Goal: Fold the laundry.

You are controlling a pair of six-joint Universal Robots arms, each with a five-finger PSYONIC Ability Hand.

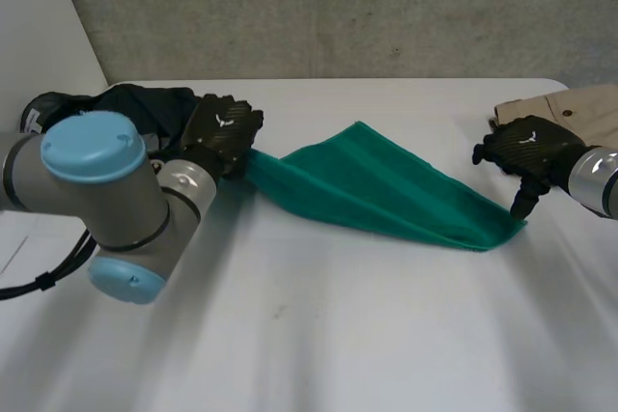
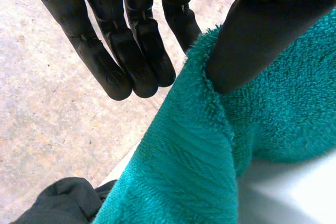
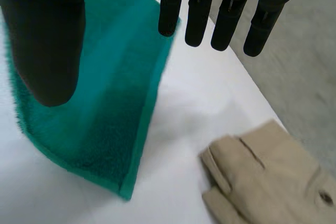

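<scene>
Green towel (image 1: 386, 190), head view: stretched over the white surface (image 1: 319, 335) between both hands, left end lifted.
Left hand (image 1: 220, 130): at that lifted end, dark garment (image 1: 135, 103) behind.
Right hand (image 1: 529, 150): above the far corner, beige trousers (image 1: 575, 108) beside.
Left wrist view: thumb pins towel edge against nearest finger; other fingers (image 2: 102, 66) straight.
Right wrist view: fingers (image 3: 199, 9) straight, gripping nothing.

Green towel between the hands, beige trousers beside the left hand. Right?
No: the beige trousers sit beside the right hand, as the head view shows. The green towel does lie between it and the left hand.
</scene>
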